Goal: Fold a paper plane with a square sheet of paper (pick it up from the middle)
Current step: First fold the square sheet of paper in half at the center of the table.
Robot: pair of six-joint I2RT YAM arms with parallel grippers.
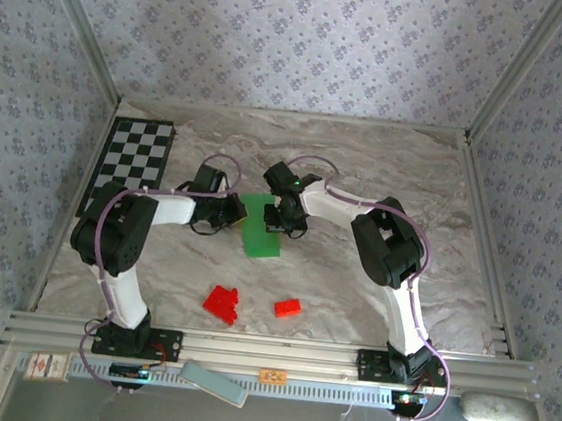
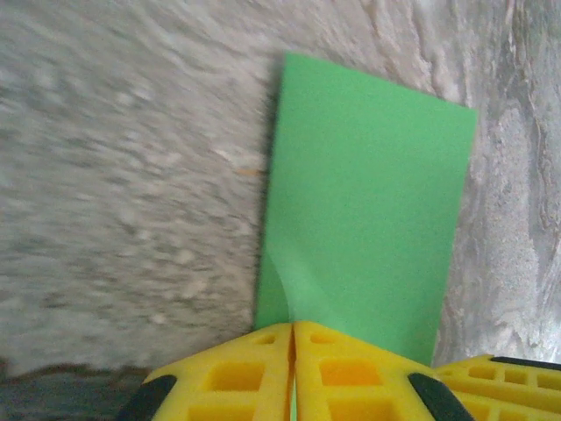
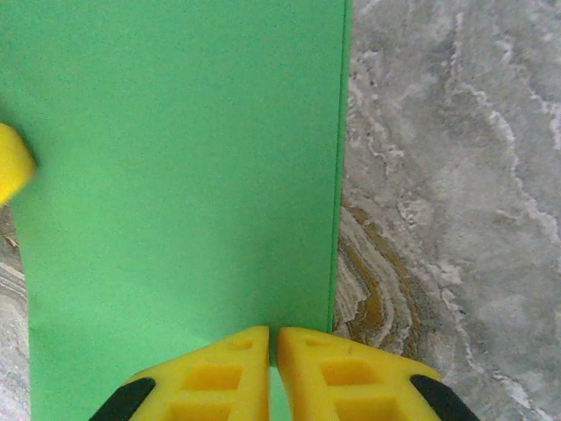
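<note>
In the right wrist view the square sheet of paper (image 3: pixel 175 175) is cut off at 12 and 9 o'clock, and a yellow piece (image 3: pixel 12 163) at 9 o'clock cannot be identified. In the left wrist view the table (image 2: pixel 105 193) is blurred towards 9 o'clock. From above, the sheet's 9 and 3 o'clock edges are covered by the left gripper (image 1: pixel 239 217) and the right gripper (image 1: pixel 274 224).

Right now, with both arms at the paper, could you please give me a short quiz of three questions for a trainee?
1. True or false: the green paper lies on the checkered board.
2. Which one is shut on the paper: A the left gripper, B the right gripper, C both?
3. What colour are the small blocks?
Key: 1 false; 2 C; 3 red.
</note>
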